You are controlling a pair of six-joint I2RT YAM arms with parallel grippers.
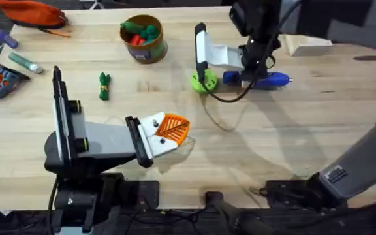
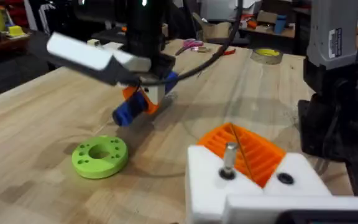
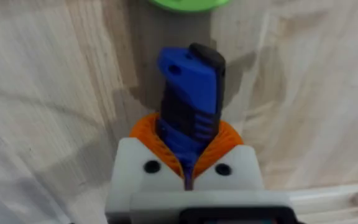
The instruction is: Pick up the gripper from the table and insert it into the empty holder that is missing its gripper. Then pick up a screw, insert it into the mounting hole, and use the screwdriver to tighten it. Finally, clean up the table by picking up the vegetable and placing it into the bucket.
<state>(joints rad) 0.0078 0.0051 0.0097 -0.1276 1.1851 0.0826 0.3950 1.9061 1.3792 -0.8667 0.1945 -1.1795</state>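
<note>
My left gripper (image 1: 183, 129) rests low on the table, shut, its two orange ribbed fingers (image 2: 253, 152) pressed together with nothing between them. Both fingers sit in white holders (image 2: 207, 180). A metal screw (image 2: 229, 159) stands upright in one holder's hole; the other holder's hole (image 2: 284, 178) looks dark. My right gripper (image 1: 256, 73) is shut on the blue screwdriver (image 1: 269, 80), also seen in the right wrist view (image 3: 188, 106), just above the table beside the lime-green disc (image 1: 203, 81). The dark green vegetable (image 1: 104, 86) lies left of centre. The tan bucket (image 1: 154, 49) stands behind it.
Red and green toy pieces (image 1: 139, 34) fill the bucket. A black cable (image 1: 226, 98) loops from the right wrist over the table. An orange pouch (image 1: 31, 12) and a marker (image 1: 25, 62) lie far left, a wooden block (image 1: 309, 44) far right, a tape roll (image 2: 266, 55) beyond.
</note>
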